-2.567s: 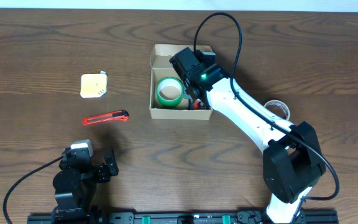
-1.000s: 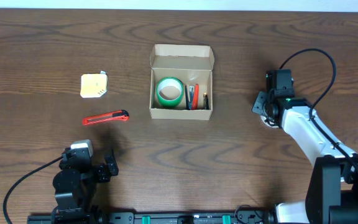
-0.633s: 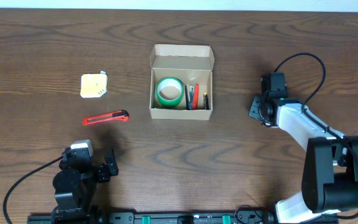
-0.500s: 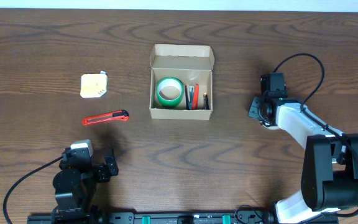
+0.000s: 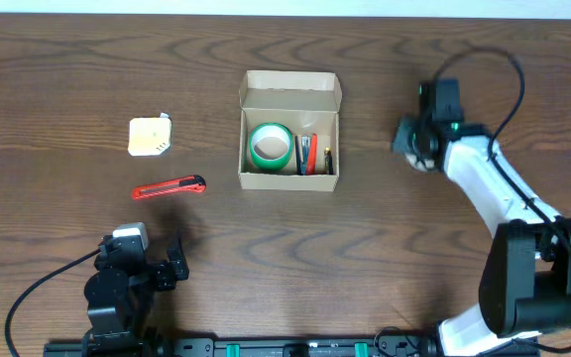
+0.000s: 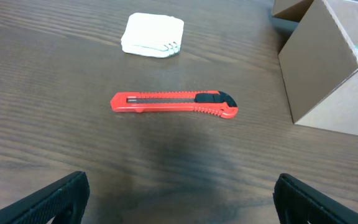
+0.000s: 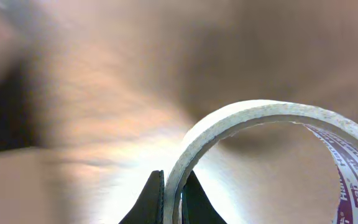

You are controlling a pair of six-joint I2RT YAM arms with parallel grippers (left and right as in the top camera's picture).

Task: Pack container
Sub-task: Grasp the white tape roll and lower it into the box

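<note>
Right end effector point(image 5: 410, 147) holds tape point(image 7: 253, 115), container point(image 5: 287, 179) leftward.

dark brown wood-grain table point(image 5: 67, 59) fills the overhead view, wavy grain running left-right. thin pale strip point(image 5: 285, 6) past its far edge, can't tell what it is. light even and soft, mild sheen on the wood, shadows faint.

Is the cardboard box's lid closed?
No, the lid flap of the tan cardboard box stands open, showing a green tape roll inside.

container point(image 5: 287, 180) open-topped, green tape roll point(image 5: 271, 161) occupying left
</note>
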